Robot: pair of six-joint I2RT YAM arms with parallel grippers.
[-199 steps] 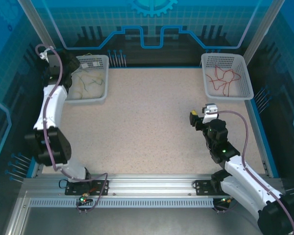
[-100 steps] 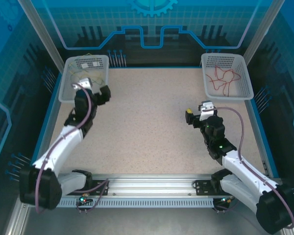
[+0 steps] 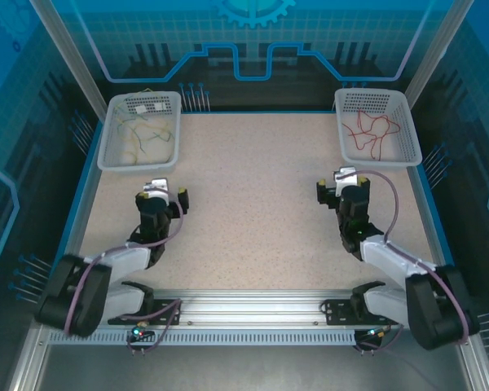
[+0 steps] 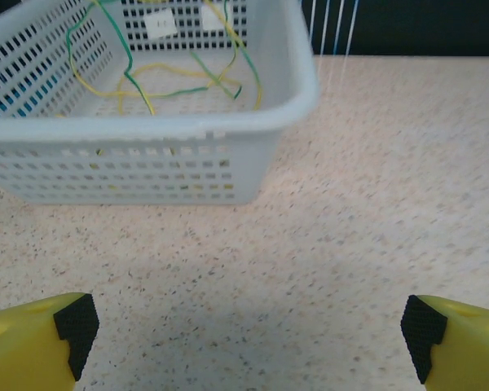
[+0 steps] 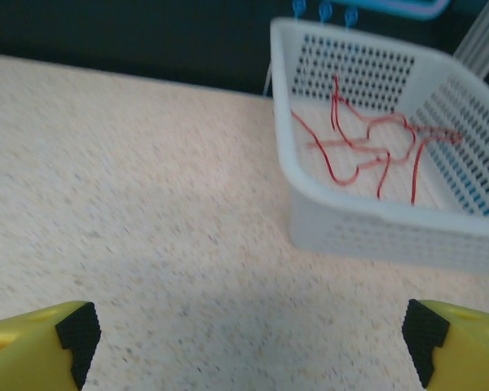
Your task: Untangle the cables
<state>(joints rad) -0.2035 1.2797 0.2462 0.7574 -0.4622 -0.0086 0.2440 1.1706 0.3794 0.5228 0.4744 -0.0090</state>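
Green and yellow cables lie loosely looped in the white basket at the back left. Red cables lie in the white basket at the back right. My left gripper hovers low over bare tabletop in front of the left basket, open, nothing between its yellow fingers. My right gripper stands open and holds nothing, short of the right basket, with its fingers wide apart.
The speckled tabletop spreads between the two baskets. Both arms are folded back near the front rail. Blue panels wall in the back and sides.
The left arm came down from high above the left basket's edge and drew back toward the front, gripper low over the table. The right arm pulled back slightly and turned toward the right basket.
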